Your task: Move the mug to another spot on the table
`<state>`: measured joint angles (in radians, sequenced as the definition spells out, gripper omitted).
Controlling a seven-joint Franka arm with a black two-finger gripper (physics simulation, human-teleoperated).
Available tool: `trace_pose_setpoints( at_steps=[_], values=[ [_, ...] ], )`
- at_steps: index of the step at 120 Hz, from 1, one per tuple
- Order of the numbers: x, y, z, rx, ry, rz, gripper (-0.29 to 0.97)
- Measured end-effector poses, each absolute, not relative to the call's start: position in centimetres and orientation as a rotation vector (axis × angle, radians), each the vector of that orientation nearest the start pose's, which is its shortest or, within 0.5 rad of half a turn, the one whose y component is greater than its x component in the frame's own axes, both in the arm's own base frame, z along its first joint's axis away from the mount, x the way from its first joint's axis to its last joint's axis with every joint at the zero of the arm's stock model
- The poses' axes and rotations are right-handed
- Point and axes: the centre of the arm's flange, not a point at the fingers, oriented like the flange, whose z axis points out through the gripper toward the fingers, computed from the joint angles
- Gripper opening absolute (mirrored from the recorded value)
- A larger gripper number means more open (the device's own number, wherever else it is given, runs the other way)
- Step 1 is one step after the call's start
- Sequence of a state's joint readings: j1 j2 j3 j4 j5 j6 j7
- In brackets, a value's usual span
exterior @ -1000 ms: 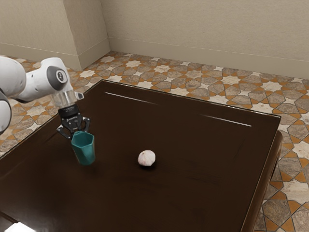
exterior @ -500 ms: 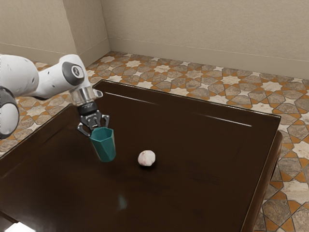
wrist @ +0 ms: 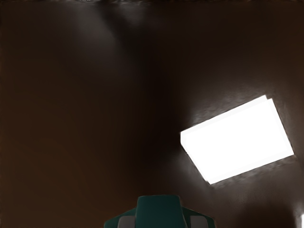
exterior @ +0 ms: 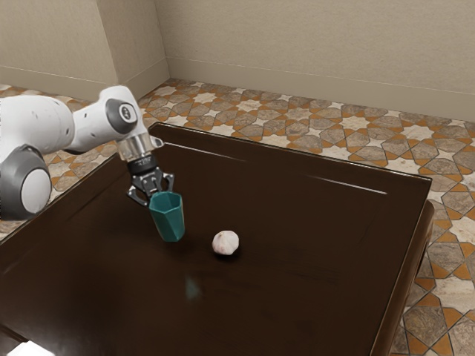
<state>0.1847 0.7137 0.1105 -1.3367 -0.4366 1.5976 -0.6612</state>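
Exterior view: the dark brown table [exterior: 312,245] has a raised lip along its far edge and a rounded edge on the right, where it drops to the floor. Wide glossy wood runs from the middle out to both of those edges. The white arm [exterior: 67,130] comes in from the left, and its black gripper [exterior: 152,194] hangs over the left half of the table, well in from every edge.

The jaws pinch the rim of the teal mug [exterior: 168,216] from two sides. The mug hangs tilted, mouth up toward the hand, and seems to be held clear of the wood, with a faint teal reflection [exterior: 193,285] on the tabletop nearer the camera. What is inside the mug cannot be told. A small white lump [exterior: 225,242] lies on the table just right of the mug, apart from it.

In the wrist view the mug [wrist: 159,211] sits directly under the hand, above dark tabletop [wrist: 71,118] that carries a bright rectangular glare [wrist: 237,140].

Around the table is a floor [exterior: 334,126] of star-patterned brown and cream tiles, closed off by plain beige walls [exterior: 297,37] with a baseboard.
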Motion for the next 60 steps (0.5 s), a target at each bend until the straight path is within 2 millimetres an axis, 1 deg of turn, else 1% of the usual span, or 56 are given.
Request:
trace_pose_setpoints(
  at_steps=[8,21,44,60],
  values=[
    [67.3,13.9,27.8,-2.842,-1.662,0.858,-0.07],
    [67.5,13.5,27.1,-2.838,-1.664,0.869,-0.07],
    [67.4,14.0,26.8,-2.824,-1.686,0.869,-0.07],
    [67.3,14.1,26.7,-2.822,-1.700,0.871,0.24]
  ],
)
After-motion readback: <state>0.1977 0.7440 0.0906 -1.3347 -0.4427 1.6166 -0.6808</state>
